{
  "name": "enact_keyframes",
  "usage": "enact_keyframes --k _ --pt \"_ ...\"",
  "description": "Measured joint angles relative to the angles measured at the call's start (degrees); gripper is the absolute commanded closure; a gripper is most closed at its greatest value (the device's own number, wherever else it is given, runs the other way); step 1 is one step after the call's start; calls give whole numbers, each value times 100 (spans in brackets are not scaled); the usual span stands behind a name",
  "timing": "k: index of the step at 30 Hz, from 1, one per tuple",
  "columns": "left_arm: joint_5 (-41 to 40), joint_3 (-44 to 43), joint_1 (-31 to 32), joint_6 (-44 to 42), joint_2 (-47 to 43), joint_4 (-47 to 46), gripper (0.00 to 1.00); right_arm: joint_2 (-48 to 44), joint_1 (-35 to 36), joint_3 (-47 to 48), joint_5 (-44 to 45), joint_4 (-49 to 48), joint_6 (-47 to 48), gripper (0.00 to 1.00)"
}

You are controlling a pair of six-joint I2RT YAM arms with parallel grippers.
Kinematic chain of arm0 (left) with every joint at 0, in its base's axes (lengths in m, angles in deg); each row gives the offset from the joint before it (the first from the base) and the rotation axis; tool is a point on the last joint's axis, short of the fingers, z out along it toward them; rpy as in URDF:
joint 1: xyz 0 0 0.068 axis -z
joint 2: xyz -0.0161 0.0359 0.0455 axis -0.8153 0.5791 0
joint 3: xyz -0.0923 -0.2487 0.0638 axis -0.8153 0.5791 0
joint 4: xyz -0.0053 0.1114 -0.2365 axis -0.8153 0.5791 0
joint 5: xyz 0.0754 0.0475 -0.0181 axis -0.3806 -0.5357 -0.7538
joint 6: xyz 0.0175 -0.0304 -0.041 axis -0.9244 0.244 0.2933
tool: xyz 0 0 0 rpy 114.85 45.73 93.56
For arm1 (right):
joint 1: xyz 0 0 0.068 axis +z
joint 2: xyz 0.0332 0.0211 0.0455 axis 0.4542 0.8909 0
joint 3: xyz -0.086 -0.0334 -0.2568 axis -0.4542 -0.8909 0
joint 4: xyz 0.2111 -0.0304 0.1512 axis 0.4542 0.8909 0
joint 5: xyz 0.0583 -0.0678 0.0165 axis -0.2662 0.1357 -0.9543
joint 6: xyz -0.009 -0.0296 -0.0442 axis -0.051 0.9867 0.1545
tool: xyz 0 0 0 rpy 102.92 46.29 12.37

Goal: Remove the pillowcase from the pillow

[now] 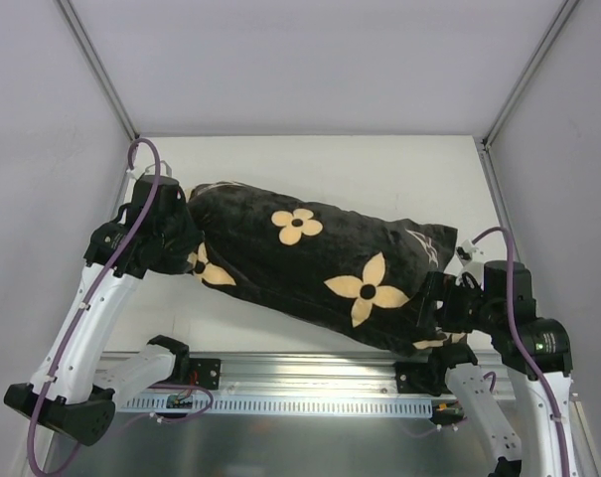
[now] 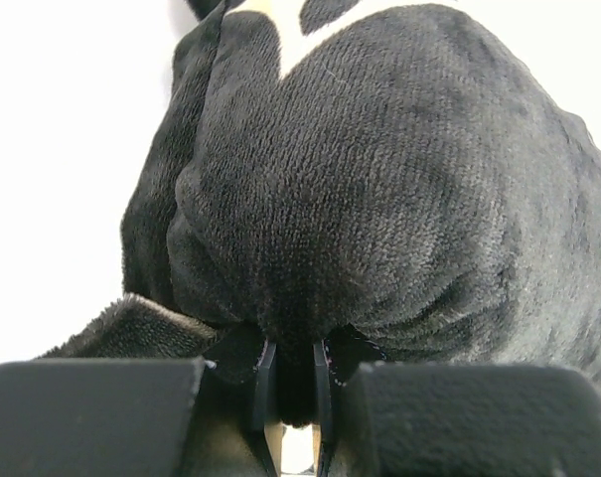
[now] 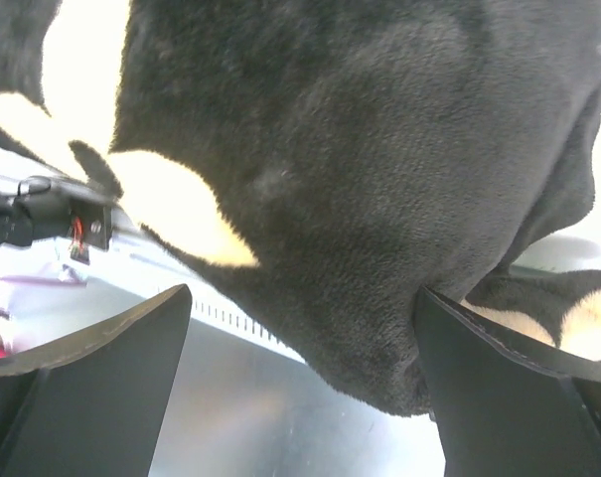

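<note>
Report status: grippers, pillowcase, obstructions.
Left gripper shut on pillowcase end. Right gripper open, straddling the other end. Pillow covered, out of sight. No obstruction seen.

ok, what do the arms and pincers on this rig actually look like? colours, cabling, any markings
Both are alike. The left arm and right arm have white tubular links and black joint housings. A purple cable loops along each: left cable, right cable. The left pincer and right pincer are matte black with blocky fingers. The left's tips are thin and flat. No markings are legible.
</note>
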Motion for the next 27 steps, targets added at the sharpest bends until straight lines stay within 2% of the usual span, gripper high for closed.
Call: enact_keyframes --k 3,4,7,8,9,10,11,14,20,24,27 --pt "79 -33 -74 -7 81 0 100 -122 0 -101 -146 83 66 0" --pt "92 -52 -98 -7 114 2 100 -168 0 -199 -173 90 76 6" --pt "133 -103 -136 -9 188 0 100 -297 0 -507 -201 85 59 49" --pt "142 -118 -138 -11 205 0 100 -328 0 -608 -192 90 74 77" --pt "168 -136 -168 -11 225 0 100 -330 0 -647 -181 87 33 89" --pt "216 -162 -175 -13 243 4 100 -313 0 -649 -160 72 -20 96" --pt "249 -190 -175 -17 260 4 100 -299 0 -634 -142 22 -39 99" --pt "334 -315 -177 -63 273 22 100 -37 0 -210 76 7 -50 99" --pt "420 -1130 -284 -236 297 391 100 1005 0 1917 533 22 264 99" --pt "284 -1969 -284 -332 136 796 100 1410 2 3163 463 199 595 99" --pt "98 -2450 -282 -352 -293 1113 100 1419 33 3696 173 404 745 99"
